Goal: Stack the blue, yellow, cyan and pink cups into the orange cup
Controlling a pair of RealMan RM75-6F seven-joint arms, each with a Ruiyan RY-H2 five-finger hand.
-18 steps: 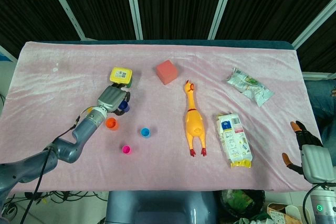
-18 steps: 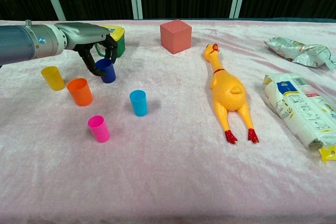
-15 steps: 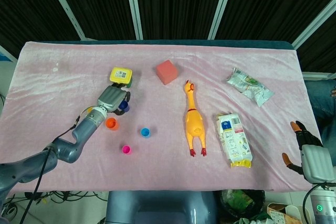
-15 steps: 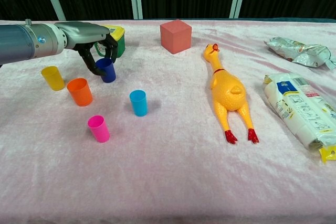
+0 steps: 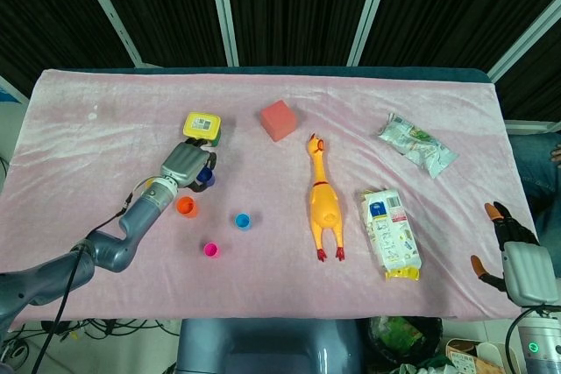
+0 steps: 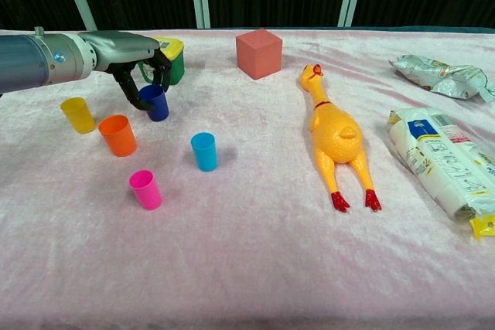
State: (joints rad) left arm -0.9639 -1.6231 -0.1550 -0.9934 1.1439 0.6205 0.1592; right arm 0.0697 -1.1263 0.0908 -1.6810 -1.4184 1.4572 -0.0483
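1. On the pink tablecloth (image 6: pixel 255 268), the left hand (image 6: pixel 128 52) is pinching the blue cup (image 6: pixel 155 103) by its rim, upright, just in front of the yellow-lidded green box (image 6: pixel 171 58).
2. Off the table's right edge, the right hand (image 5: pixel 517 256) is hanging empty, fingers apart.
3. Nearby, the orange cup (image 6: pixel 117 135) is standing between the yellow cup (image 6: pixel 78 114) and the cyan cup (image 6: pixel 204 151), behind the pink cup (image 6: pixel 145 189).

Around blue cup (image 6: pixel 156 102): hemmed by left hand (image 6: pixel 131 56), green tub (image 6: pixel 172 59) just behind.
Toward orange cup (image 6: pixel 118 134): yellow cup (image 6: pixel 78 113) close on its left; open cloth between.
Front: pink cup (image 6: pixel 145 189), cyan cup (image 6: pixel 204 151) standing apart.
Centre: rubber chicken (image 6: pixel 336 133) lying lengthwise.
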